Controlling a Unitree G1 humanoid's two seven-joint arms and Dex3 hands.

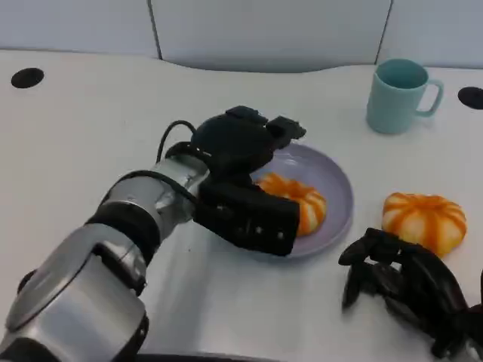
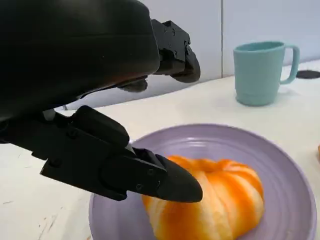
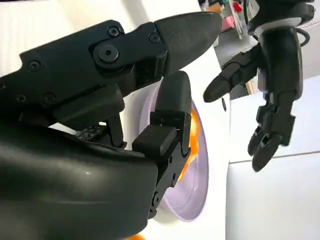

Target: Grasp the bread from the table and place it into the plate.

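Observation:
An orange-and-white striped bread [image 1: 302, 202] lies in the lilac plate [image 1: 338, 181] at the table's centre. My left hand [image 1: 240, 170] hovers over the plate's left part with its fingers apart; one finger [image 2: 150, 176] lies close over the bread [image 2: 215, 200], the others [image 2: 172, 50] stay well above it. A second striped bread [image 1: 424, 220] sits on the table right of the plate. My right hand [image 1: 404, 286] rests near the front edge, just in front of that bread, holding nothing. The right wrist view shows my right hand [image 3: 125, 100], the plate [image 3: 200, 170] and my left hand [image 3: 277, 85].
A teal mug [image 1: 400, 94] stands at the back right, behind the plate, also in the left wrist view [image 2: 260, 72]. Dark round holes mark the table at the far left [image 1: 27, 77] and far right [image 1: 472, 96]. Bare white table lies left of my left arm.

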